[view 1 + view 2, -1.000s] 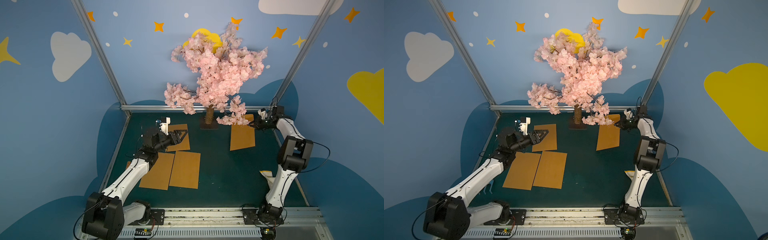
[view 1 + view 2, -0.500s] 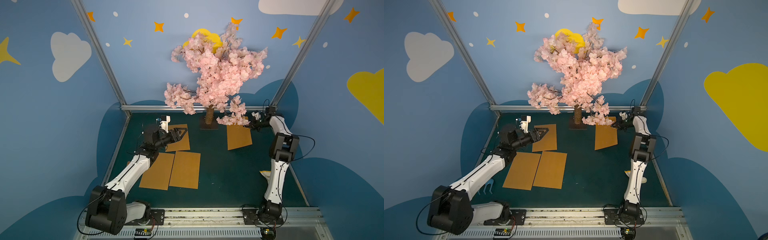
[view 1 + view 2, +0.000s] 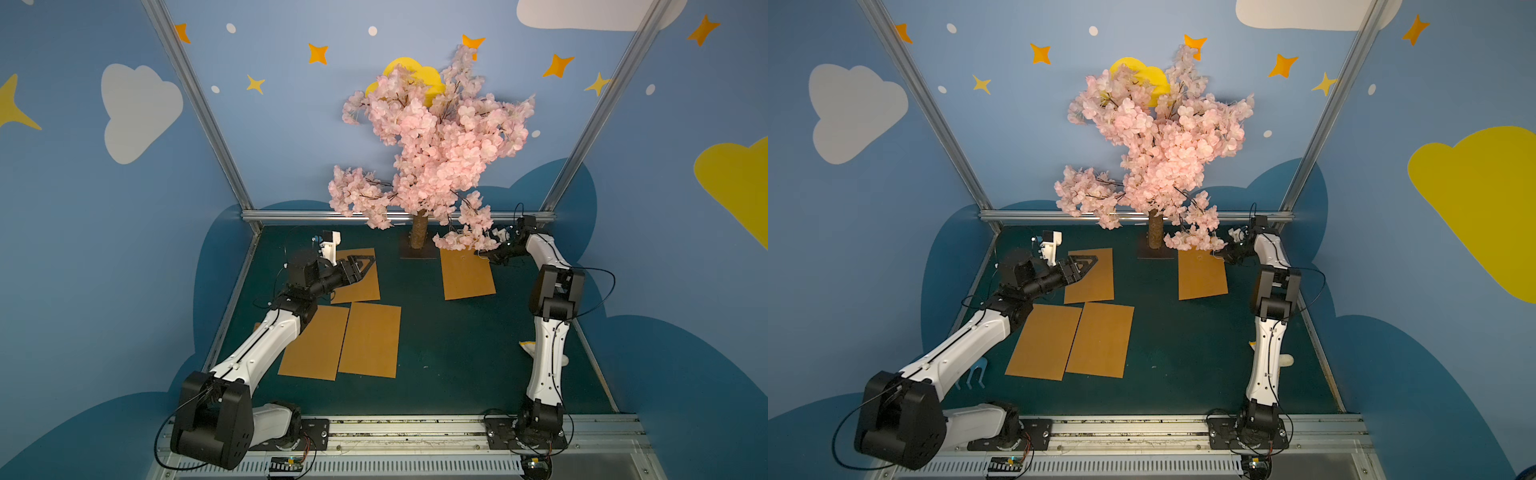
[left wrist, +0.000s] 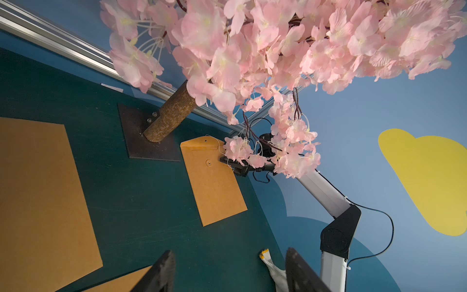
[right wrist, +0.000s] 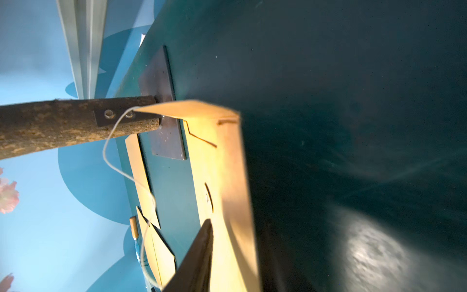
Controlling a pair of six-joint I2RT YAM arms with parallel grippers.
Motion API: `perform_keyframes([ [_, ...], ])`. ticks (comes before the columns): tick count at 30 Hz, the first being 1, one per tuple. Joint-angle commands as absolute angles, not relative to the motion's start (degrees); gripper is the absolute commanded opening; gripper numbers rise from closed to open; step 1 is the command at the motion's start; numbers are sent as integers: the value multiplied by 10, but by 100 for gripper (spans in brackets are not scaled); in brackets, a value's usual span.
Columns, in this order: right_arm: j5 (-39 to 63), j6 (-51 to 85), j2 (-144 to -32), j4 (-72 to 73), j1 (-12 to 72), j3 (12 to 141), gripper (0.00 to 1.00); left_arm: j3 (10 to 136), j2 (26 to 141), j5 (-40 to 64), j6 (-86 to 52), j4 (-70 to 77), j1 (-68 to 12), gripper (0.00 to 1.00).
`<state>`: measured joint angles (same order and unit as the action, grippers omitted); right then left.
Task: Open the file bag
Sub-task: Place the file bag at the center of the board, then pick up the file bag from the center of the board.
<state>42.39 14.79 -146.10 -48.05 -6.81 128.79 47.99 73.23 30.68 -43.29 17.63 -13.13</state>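
Folded inward since a second ago: right arm's elbow drawn closer to the table, and with it the tan paper file bag (image 3: 467, 276) dragged slightly toward the middle and turned squarer to the back rail. Left arm hardly shifted.

Now lying flat on the dark green tabletop (image 3: 449, 365), top end just beside the base of the pink-blossomed artificial tree (image 3: 436, 137) and under its lowest blossoms, well apart from the three other tan envelopes (image 3: 370, 340) on the left arm's side.

Right gripper (image 3: 484, 253): parked at the bag's side edge, level with the round paper button (image 4: 208, 162), half hidden by blossoms. Its fingers are partly apart, though cannot tell whether they are moving; only one dark finger clearly shown by the right wrist camera, pressed close to the paper.

Left gripper (image 3: 363, 264): hovering above the farthest of those envelopes, fingers spread wide, nothing between them.

Judging by the white string (image 5: 113, 136) hanging slack and clear of the button, and the flap (image 5: 187, 108) standing partly raised: unwinding looks done, flap-lifting in hand. Next, probably, slipping a fingertip under the flap and folding it fully back, taking care not to snag the string or the branches overhead.
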Motion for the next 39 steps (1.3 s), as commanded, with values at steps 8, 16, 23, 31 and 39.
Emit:
perform_keyframes([
  [8,327,129,-1388,-506,-72,1273,45,484,735,312,-426,177,-129,69],
  [16,233,112,-1317,-505,-61,1218,46,482,725,305,-412,148,-129,69],
  [23,175,99,-1202,-498,-34,1101,45,474,693,289,-374,49,-129,69],
  [31,155,132,-966,-454,-1,809,46,423,592,154,-345,-150,-149,67],
  [39,136,220,-774,-422,126,608,48,385,581,38,-355,-255,-203,59],
])
